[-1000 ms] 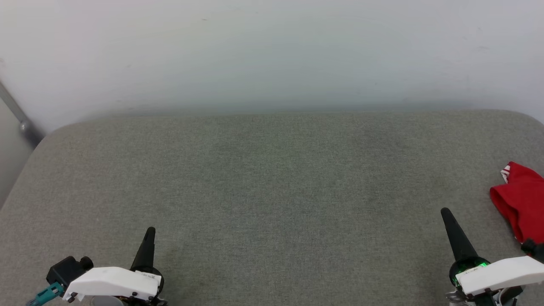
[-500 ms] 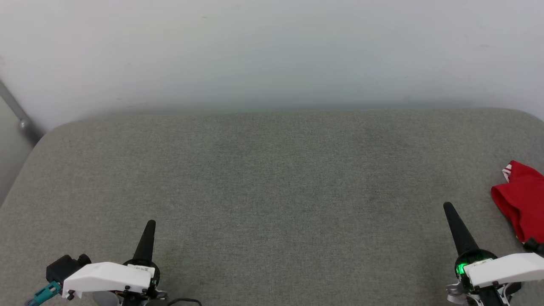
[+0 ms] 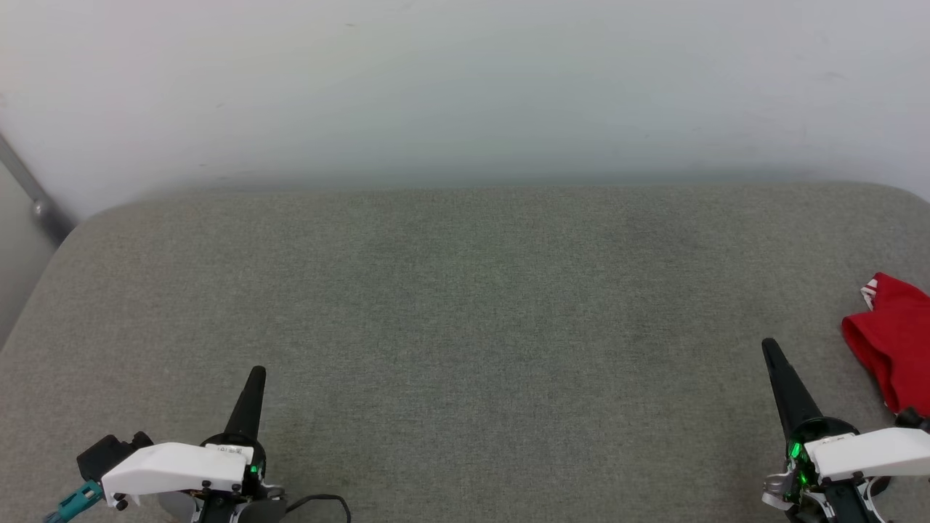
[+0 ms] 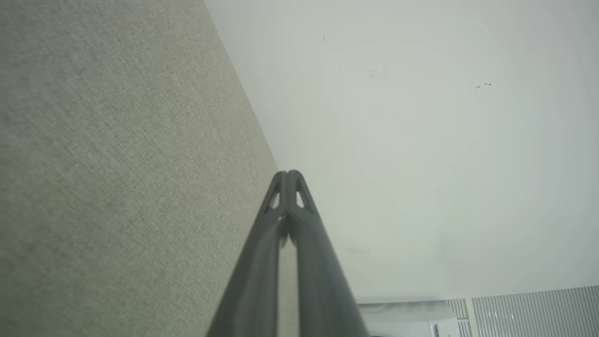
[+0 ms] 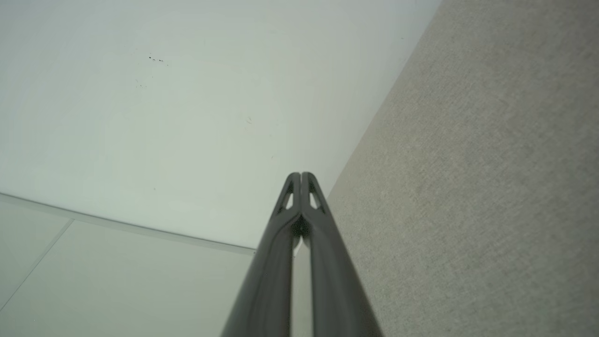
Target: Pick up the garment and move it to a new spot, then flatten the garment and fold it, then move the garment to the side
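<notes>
The garment (image 3: 892, 340) is a bunched red cloth with a bit of red-and-white striped trim, lying at the right edge of the grey cushioned surface (image 3: 465, 305) and cut off by the frame. My right gripper (image 3: 769, 347) stands just left of it, apart from it, fingers pressed together with nothing between them. At the lower left my left gripper (image 3: 257, 373) is likewise shut and empty. The left wrist view has the left gripper (image 4: 288, 173) closed tip to tip, and the right wrist view shows the right gripper (image 5: 301, 175) the same way.
A pale wall (image 3: 465, 87) rises behind the grey surface. A grey metal bar (image 3: 33, 200) slants at the far left by the surface's rounded corner. A black cable (image 3: 320, 501) loops beside the left wrist.
Both grippers and the garment sit slightly higher in the head view than before; the whole picture shifted a little. Both grippers stayed shut.
</notes>
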Controlling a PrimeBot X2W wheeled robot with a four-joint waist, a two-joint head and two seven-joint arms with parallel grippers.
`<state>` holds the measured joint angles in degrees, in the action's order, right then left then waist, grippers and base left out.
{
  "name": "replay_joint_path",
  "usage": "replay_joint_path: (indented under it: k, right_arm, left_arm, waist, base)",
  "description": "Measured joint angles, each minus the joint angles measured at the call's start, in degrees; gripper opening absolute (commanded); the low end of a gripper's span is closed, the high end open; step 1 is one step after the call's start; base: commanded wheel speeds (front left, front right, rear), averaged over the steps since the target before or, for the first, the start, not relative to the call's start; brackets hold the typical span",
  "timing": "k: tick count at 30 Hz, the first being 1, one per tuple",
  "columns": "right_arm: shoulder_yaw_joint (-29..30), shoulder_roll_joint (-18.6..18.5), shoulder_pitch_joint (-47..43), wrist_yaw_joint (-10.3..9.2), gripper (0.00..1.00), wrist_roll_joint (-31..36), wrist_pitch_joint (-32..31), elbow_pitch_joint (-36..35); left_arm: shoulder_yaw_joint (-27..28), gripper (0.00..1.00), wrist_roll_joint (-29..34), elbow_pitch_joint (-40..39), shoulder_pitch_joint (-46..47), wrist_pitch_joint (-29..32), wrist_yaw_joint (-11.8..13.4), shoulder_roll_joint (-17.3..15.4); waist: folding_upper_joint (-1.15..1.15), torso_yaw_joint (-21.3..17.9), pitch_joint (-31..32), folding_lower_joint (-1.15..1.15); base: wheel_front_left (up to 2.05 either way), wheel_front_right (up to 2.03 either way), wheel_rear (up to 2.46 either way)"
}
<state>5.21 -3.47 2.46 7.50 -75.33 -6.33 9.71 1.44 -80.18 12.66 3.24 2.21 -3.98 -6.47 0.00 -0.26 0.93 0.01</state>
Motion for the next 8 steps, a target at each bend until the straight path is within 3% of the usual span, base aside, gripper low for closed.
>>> replay_joint_path:
  k: [8]
  right_arm:
    - [0.27, 0.08, 0.75, 0.00, 0.00, -3.86, 0.00, 1.03]
  left_arm:
    - [1.09, 0.00, -2.81, 0.31, 0.63, 0.91, -0.60, 0.79]
  waist:
    - [0.00, 0.05, -0.22, 0.00]
  base:
    - [0.00, 0.00, 0.00]
